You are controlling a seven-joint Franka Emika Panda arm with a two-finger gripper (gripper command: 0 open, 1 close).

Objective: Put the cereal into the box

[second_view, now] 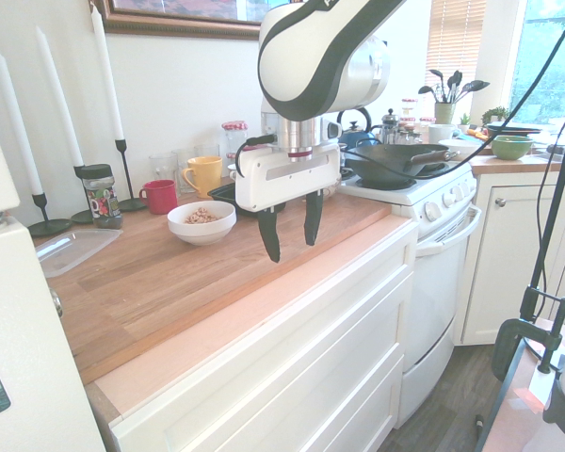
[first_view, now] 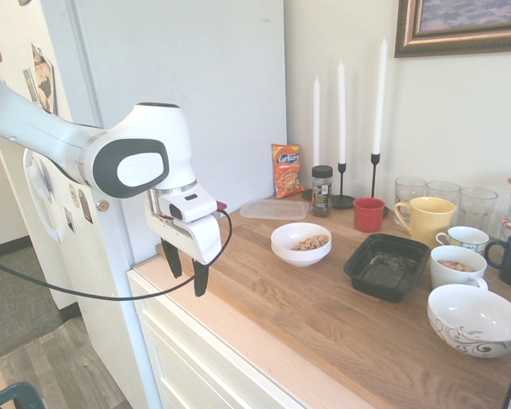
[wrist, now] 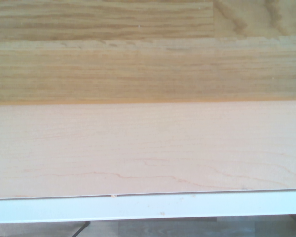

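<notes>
The cereal [first_view: 310, 243] is a small heap of light tan pieces lying in a white bowl [first_view: 300, 252] mid-counter; the second exterior view also shows the cereal [second_view: 201, 217] in that bowl. To its right sits the box [first_view: 386, 266], a shallow black tray with nothing in it. My gripper [first_view: 187, 274] hangs open and holds nothing above the counter's front edge, well to the left of the bowl and clear of the wood. From the other side the gripper [second_view: 291, 243] hides most of the box. The wrist view holds only bare countertop [wrist: 148, 69] and its front edge.
Behind the bowl stand a clear flat container [first_view: 274, 209], a snack bag [first_view: 286, 170], a spice jar [first_view: 322, 190], three candles [first_view: 341, 128] and a red cup [first_view: 368, 214]. A yellow mug [first_view: 426, 218], glasses, white cups [first_view: 456, 267] and a patterned bowl [first_view: 475, 319] crowd the right end. A stove with a pan [second_view: 395, 165] adjoins.
</notes>
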